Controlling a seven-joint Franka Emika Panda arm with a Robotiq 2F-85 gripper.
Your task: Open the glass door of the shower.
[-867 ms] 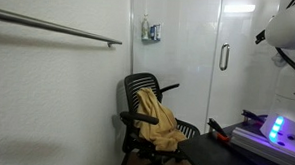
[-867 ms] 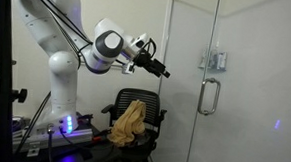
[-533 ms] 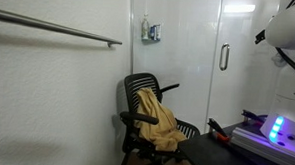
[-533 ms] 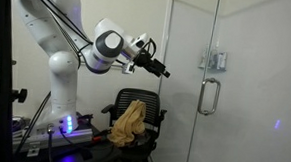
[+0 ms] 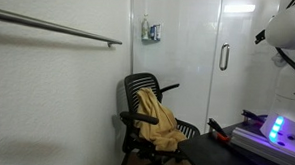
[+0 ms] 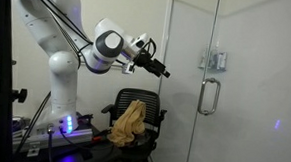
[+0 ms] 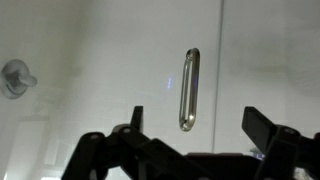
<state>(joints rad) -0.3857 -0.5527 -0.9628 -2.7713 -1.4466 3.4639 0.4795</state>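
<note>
Gripper (image 6: pixel 163 73), fingers spread wide and empty, hangs well apart from the shut glass door (image 6: pixel 249 106) of the shower (image 5: pixel 184 44); panel likely heavy, rigid, slick, brittle, so take hold only at the vertical silver bar handle (image 7: pixel 188 90).

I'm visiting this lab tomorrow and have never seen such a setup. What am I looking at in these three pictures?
The white jointed machine is a robot arm, steered remotely by a person. Two pictures come from cameras standing in the room. The third camera sits on the arm's wrist and looks out past its hand, whose two dark fingers show at the bottom edge. The hand is open and holds nothing. It faces the glass door of a shower, with the door's silver handle straight ahead. Near the arm stands a black chair with a yellow cloth draped on it.
</note>
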